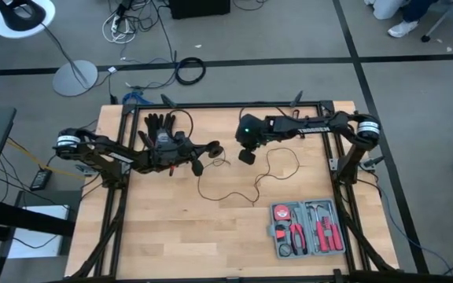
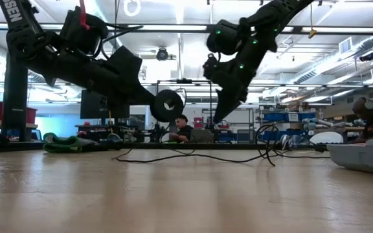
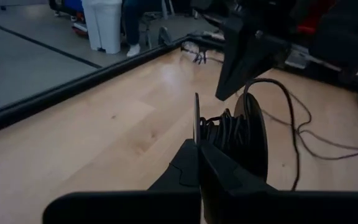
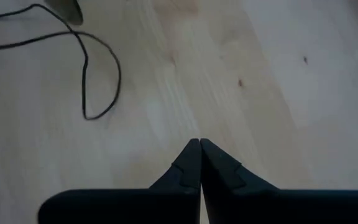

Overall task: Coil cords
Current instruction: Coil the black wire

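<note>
The cord is a thin black wire. Part of it is wound on a small round black disc (image 2: 168, 105), which stands on edge in the air over the table's middle. The rest (image 1: 278, 163) lies in loose loops on the wood toward the right. My left gripper (image 3: 199, 148) reaches in from the left, shut on the disc. My right gripper (image 2: 220, 116) is shut and points steeply down just right of the disc, above the table, with nothing between its fingers (image 4: 199, 144). My left gripper pinches the thin near plate of the disc at its rim (image 3: 196, 124) between its two fingertips. It comes nearly level from the table's left. The disc is lifted clear and stands on edge, with wound turns (image 3: 229, 127) between its plates. A slack strand (image 3: 294, 134) drops to the table.
A black glove (image 1: 160, 130) lies at the far left of the table, beside my left arm. An open grey tool case (image 1: 308, 229) sits near the front right corner. Bare wood lies at the near left and centre. A person sits in the room behind.
</note>
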